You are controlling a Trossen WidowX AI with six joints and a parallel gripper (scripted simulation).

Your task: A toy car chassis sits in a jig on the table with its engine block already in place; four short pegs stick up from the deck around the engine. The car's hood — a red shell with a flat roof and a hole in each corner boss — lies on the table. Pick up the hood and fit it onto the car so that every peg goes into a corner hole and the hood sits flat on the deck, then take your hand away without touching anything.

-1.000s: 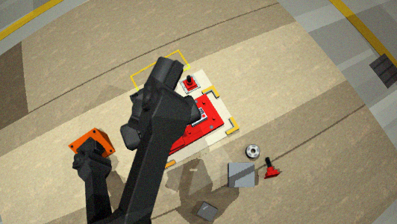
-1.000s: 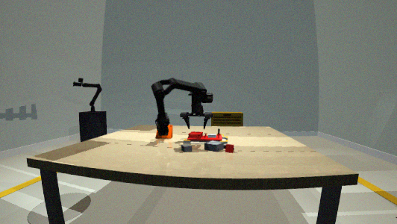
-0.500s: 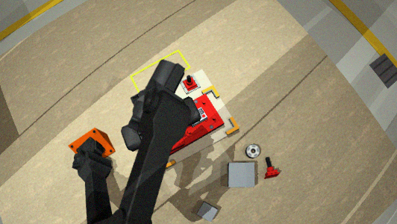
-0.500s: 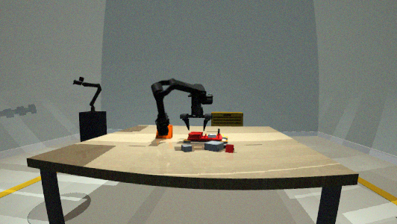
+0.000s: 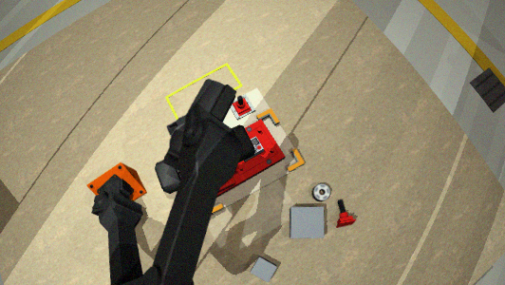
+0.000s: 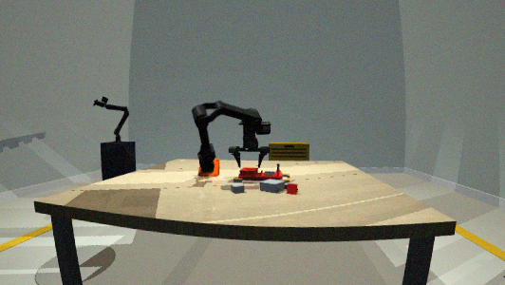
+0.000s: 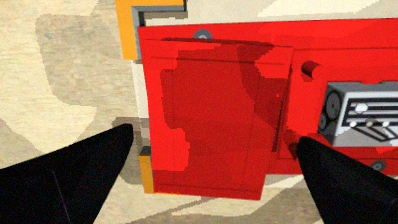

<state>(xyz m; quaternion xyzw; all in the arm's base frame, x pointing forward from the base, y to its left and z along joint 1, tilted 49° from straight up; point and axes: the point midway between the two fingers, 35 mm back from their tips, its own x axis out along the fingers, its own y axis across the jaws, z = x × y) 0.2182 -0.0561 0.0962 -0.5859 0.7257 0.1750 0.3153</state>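
The pincer (image 7: 215, 135) hangs wide open and holds nothing, one dark finger (image 7: 75, 170) on each side of a red flat-roofed shell that I take for the hood (image 7: 215, 100). The hood lies on the chassis end beside the grey engine block (image 7: 362, 115), not over the pegs (image 7: 310, 67). It is probably light, stiff and smooth, so the two long side walls seem the best place to grip. Only the wrist view shows the hood fully. From the top the arm (image 5: 190, 199) hides it, while the exterior view shows the pincer's height above it.
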